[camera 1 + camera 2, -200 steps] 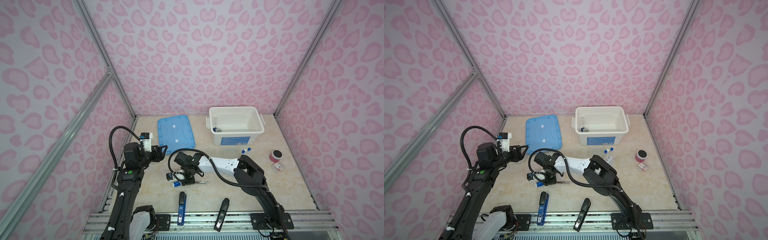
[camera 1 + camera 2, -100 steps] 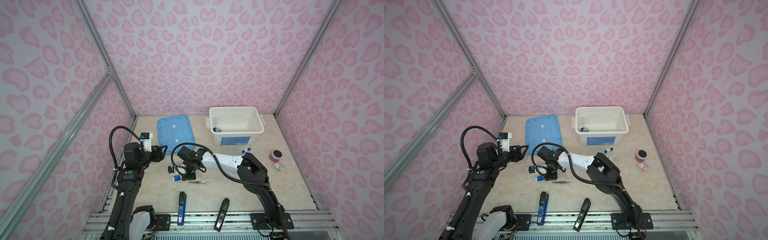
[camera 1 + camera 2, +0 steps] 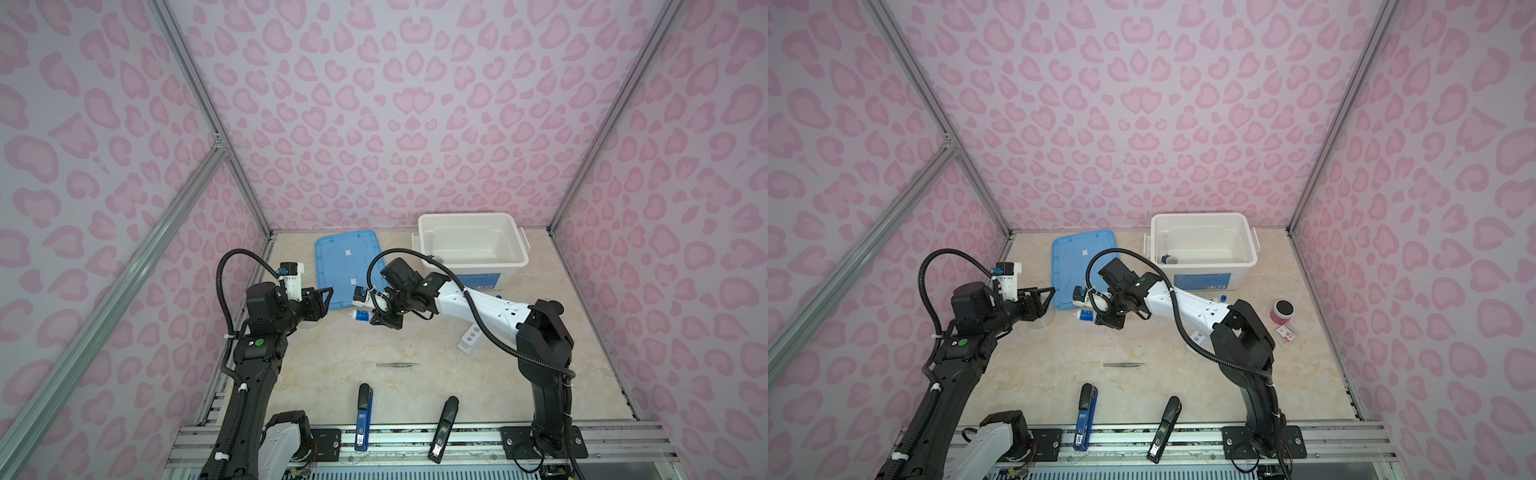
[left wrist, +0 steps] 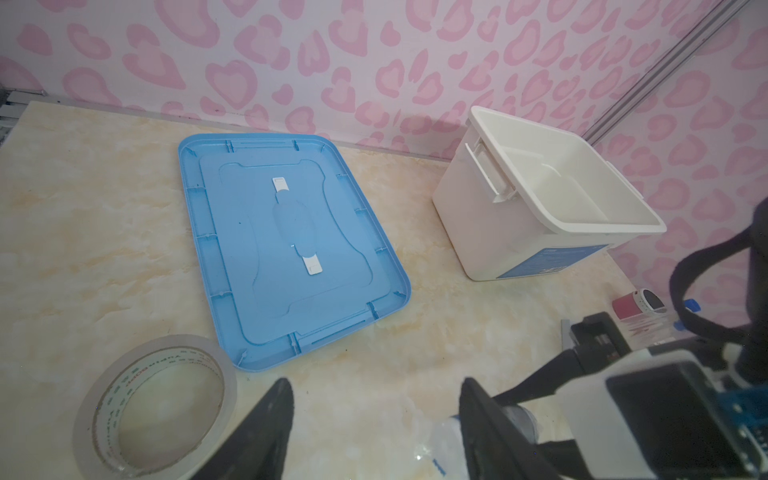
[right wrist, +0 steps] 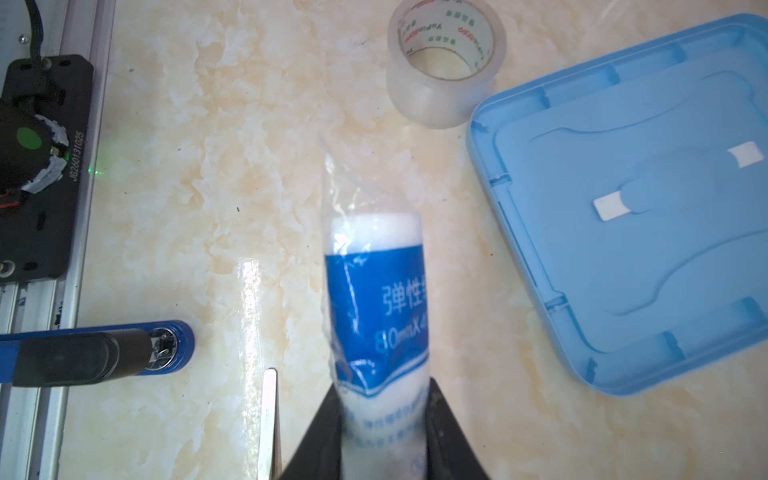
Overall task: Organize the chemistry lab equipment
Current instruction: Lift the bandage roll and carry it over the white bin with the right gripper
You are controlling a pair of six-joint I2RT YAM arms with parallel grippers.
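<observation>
Pink heart-print walls box in our marble tabletop (image 3: 332, 353), where our right gripper (image 5: 382, 415) pinches one end of the white-and-blue wrapped roll (image 5: 376, 299) beside the blue lid (image 5: 623, 208). It looks light, squashy and crinkly-slick, so we'd grip mid-body; our left gripper (image 4: 374, 386) gapes empty.

Bare beige marble tabletop (image 3: 332, 374) lay open in the middle, broken only by thin metal tweezers (image 3: 397, 365) and a small white test-tube rack. The flat blue plastic lid (image 3: 347, 266) and the white plastic bin (image 3: 469, 239) filled the far side, with a narrow bare strip between them. The clear tape roll (image 5: 436, 99) stood near the lid's corner. The blue stapler-like tool (image 3: 363, 415) and the black stapler-like tool (image 3: 444, 417) lay at the front edge.
</observation>
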